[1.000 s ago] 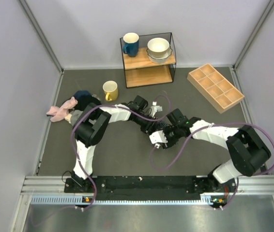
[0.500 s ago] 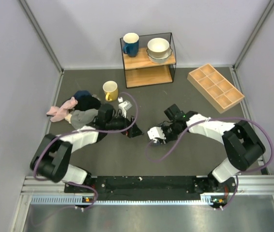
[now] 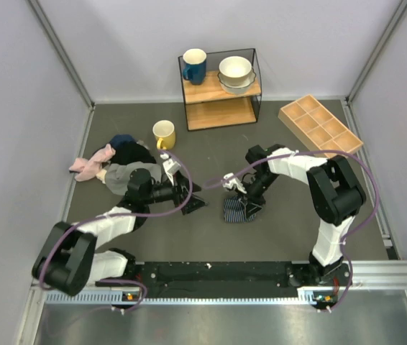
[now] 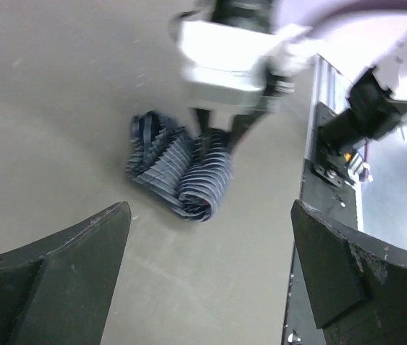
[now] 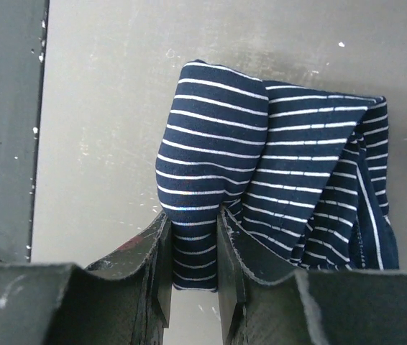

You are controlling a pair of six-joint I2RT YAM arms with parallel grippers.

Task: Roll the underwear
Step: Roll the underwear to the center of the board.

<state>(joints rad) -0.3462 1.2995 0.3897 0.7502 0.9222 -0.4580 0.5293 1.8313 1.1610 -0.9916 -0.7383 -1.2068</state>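
The underwear is a navy, white-striped bundle lying partly rolled on the grey table mat. My right gripper comes down on it from above. In the right wrist view the gripper is shut on the rolled left fold of the underwear, with striped fabric filling the gap between the fingers. My left gripper hovers to the left of the bundle, apart from it and wide open. The left wrist view shows the left gripper with bare mat between its fingers and the underwear beyond them.
A yellow mug stands at back left beside a heap of pink cloth, grey cloth and dark cloth. A shelf at the back holds a blue mug and bowls. A wooden divided tray lies at back right.
My left gripper has opened wide and drawn back to the left, away from the bundle. My right gripper has closed on the underwear, which now rests on the mat.
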